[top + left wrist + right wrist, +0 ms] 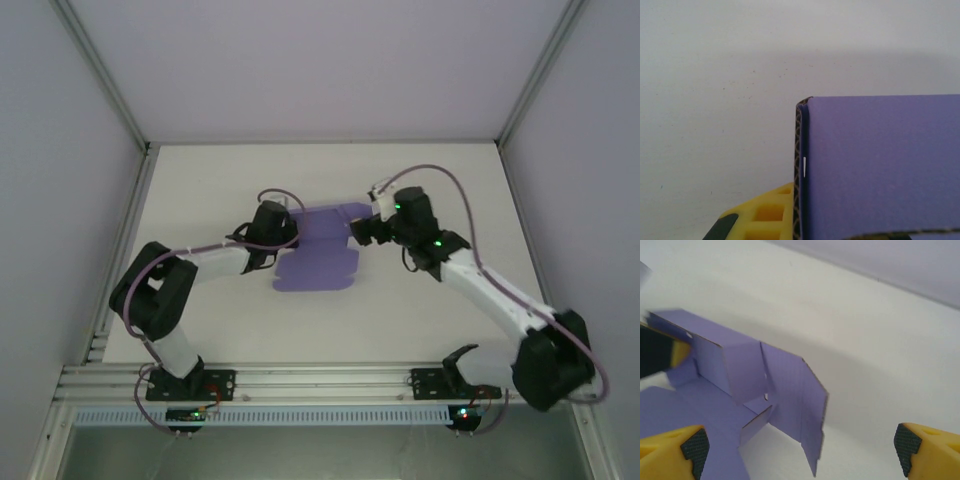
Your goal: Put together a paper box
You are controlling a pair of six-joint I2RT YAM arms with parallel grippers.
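Lavender paper box is part-folded: left tool pinches one raised wall, right tool gapes empty; near flaps lie flat on the table.

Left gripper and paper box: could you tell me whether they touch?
Touching. In the right wrist view the left gripper clamps a raised wall of the paper box; the left wrist view shows its yellow finger against the card.

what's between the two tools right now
The partly folded paper box: in the top view it spans the stretch from the left tool, shut on one raised wall, to the open right tool.
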